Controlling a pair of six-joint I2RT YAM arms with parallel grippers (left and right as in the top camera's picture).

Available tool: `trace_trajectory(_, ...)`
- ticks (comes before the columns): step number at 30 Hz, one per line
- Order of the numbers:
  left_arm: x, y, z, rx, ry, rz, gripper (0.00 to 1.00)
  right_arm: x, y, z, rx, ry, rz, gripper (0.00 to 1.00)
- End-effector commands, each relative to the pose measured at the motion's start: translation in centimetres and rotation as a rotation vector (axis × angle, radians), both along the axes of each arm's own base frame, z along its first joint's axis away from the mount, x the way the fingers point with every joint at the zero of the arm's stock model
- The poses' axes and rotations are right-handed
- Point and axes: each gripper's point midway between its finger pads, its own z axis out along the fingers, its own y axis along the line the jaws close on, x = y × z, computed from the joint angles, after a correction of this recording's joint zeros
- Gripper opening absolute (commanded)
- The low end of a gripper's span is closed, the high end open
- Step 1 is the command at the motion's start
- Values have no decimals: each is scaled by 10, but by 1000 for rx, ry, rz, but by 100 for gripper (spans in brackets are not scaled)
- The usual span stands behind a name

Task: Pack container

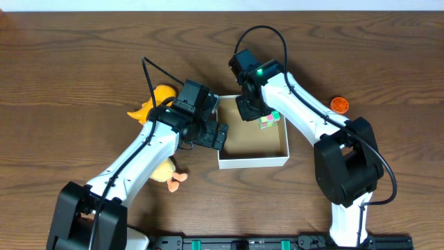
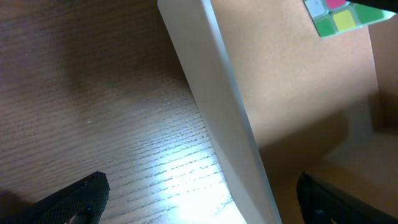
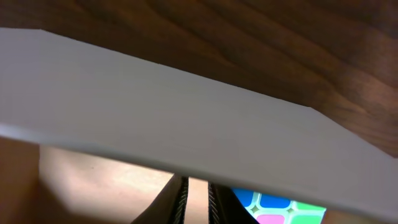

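The container (image 1: 254, 162) is a shallow square box with white walls and a brown floor, at the table's middle. A multicoloured puzzle cube (image 1: 269, 119) lies in its far right part. It also shows in the left wrist view (image 2: 339, 18) and the right wrist view (image 3: 280, 208). My left gripper (image 1: 214, 135) is open, its fingers (image 2: 202, 190) straddling the box's left wall (image 2: 217, 106) without touching it. My right gripper (image 1: 250, 110) is low inside the box beside the cube. Its fingers (image 3: 198, 193) stand nearly together with nothing between them, and their tips are hidden behind a white wall (image 3: 186, 118).
A yellow duck toy (image 1: 158, 101) with an orange beak lies left of the box, partly under my left arm. The duck's orange feet lie near the front left. A small orange round thing (image 1: 338, 105) sits at the right.
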Motion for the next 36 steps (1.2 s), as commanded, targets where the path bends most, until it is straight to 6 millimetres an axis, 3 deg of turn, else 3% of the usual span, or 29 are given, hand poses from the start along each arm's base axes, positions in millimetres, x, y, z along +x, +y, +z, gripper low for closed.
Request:
trace_trajectory(1,4,-4,5,-7,-13,-12,98,5,-7,-4,-23,-7,-22,16)
trace_trajectory(10,4,-4,5,-7,-13,-12,98,4,-8,-6,-30,-2,1,19)
trace_trajectory(20,4,-4,5,-8,-12,-12,98,2,-13,-24,-61,29,-33,26)
trace_trajectory(36,5,-1,4,3,-18,-8,98,6,-18,-23,-72,14,-68,27)
